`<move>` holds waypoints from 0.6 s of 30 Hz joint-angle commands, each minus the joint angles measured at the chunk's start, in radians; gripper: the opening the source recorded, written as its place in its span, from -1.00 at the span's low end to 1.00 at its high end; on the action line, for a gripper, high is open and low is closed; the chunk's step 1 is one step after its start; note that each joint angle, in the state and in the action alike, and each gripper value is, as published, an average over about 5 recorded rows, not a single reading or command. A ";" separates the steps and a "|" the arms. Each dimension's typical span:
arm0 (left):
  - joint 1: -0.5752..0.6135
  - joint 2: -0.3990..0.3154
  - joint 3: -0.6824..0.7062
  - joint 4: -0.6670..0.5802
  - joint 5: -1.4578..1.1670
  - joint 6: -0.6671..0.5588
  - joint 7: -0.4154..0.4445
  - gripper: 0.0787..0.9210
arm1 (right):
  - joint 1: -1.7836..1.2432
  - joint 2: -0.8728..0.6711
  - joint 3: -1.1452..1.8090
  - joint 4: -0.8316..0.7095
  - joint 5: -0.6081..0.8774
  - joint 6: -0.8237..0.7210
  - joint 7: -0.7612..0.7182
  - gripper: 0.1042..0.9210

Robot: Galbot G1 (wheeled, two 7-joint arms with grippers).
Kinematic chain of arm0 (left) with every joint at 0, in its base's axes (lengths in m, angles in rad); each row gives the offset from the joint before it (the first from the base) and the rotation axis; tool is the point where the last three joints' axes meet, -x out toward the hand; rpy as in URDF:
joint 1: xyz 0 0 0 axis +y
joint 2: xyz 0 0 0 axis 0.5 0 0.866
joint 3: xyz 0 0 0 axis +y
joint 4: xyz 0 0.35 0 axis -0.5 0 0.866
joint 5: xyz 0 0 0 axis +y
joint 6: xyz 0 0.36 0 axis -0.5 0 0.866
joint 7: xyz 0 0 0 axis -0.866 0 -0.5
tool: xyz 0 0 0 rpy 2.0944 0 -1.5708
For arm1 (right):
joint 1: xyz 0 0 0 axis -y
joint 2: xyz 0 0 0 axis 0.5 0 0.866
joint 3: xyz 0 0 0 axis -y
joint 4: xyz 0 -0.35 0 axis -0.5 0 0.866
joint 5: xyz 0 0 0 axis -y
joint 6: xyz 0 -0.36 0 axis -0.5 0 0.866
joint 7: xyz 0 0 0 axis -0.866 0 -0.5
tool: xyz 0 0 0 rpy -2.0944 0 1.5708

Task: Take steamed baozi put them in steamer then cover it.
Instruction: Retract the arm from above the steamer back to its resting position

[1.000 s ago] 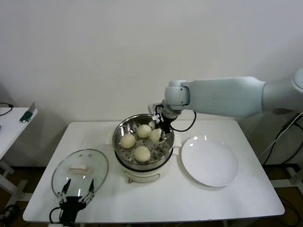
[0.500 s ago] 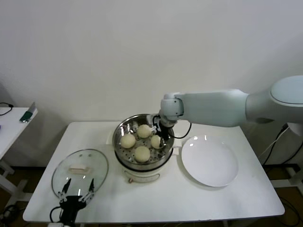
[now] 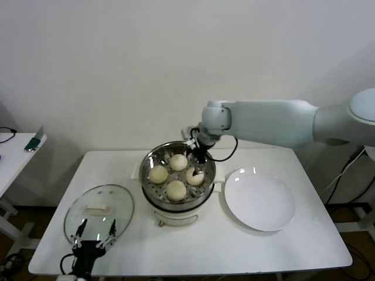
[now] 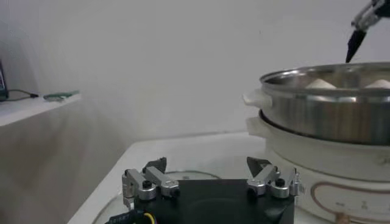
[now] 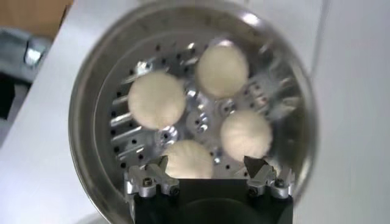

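Four cream-white baozi lie in the shiny steamer (image 3: 147, 162) on its white pot base: at the back (image 3: 178, 161), left (image 3: 158, 174), front (image 3: 176, 189) and right (image 3: 194, 176). My right gripper (image 3: 198, 156) hangs open and empty just above the basket's back right rim. In the right wrist view the gripper (image 5: 207, 167) is open over the steamer (image 5: 85, 122), with one baozi (image 5: 189, 159) below its jaws and the others (image 5: 156, 99) beyond. My left gripper (image 3: 94, 241) is open and empty at the table's front left, by the glass lid (image 3: 99, 208).
The white plate (image 3: 259, 199) lies bare to the right of the steamer. The left wrist view shows the open left gripper (image 4: 207, 167) low over the table, the steamer (image 4: 323, 109) to one side and the right fingertips (image 4: 354, 41) above it. A side table (image 3: 14, 149) stands at far left.
My right gripper has opened wider, leaving the right-hand baozi lying free. The left arm has barely moved.
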 commanded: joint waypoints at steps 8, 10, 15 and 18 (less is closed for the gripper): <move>-0.068 0.036 -0.019 0.026 0.049 -0.063 -0.086 0.77 | -0.655 -0.493 1.000 0.193 0.091 0.002 0.775 0.76; -0.076 0.045 -0.014 0.029 0.044 -0.062 -0.087 0.77 | -0.801 -0.568 1.128 0.253 0.048 0.006 0.797 0.76; -0.102 0.063 0.005 0.036 0.102 -0.053 -0.129 0.77 | -1.222 -0.696 1.453 0.353 -0.137 0.128 0.796 0.76; -0.116 0.080 0.019 0.043 0.245 -0.044 -0.211 0.77 | -1.550 -0.669 1.743 0.385 -0.217 0.206 0.774 0.76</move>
